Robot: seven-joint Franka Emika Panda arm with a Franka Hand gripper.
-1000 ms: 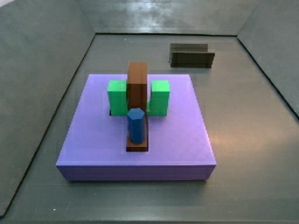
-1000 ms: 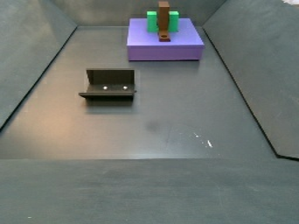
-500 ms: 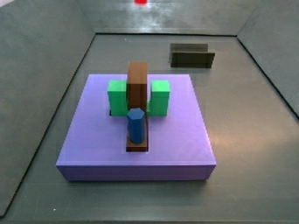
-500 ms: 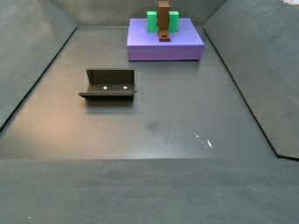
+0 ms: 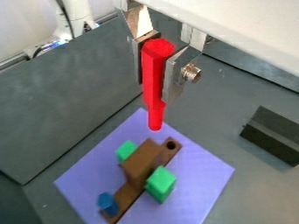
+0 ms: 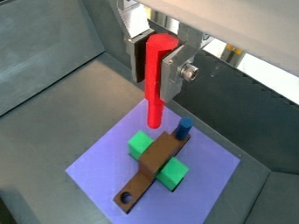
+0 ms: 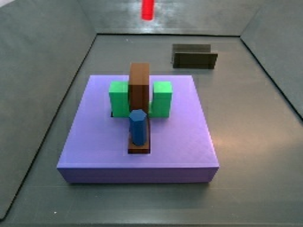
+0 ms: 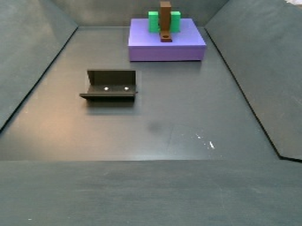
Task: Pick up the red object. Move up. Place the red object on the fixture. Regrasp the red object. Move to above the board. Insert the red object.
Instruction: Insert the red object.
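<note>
Both wrist views: my fingers, flat silver plates, are closed on the top end of the narrow bright-red peg-like piece; I hold it upright, its free lower end pointing down, in the air over the large flat purple-blue square board; same grasp seen in the second wrist view, fingers, red piece, board; the red piece touches nothing below it.

On the board a long brown slab lies across the middle with a round hole at one end; green blocks sit against both its sides; a blue hexagonal peg stands at one end of the slab; red piece's tip appears near the slab in both wrist views, apart from it.

In a wrist view the small dark olive-black fixture with a raised back wall sits on the grey worktop well apart from the board.

In a side view only the lower part of the red piece shows at the top edge, high above and behind the board; fixture stands empty, beyond the board; my fingers are out of frame there.

In a side view: fixture on the worktop, board well behind it; no fingers or red piece visible.
</note>
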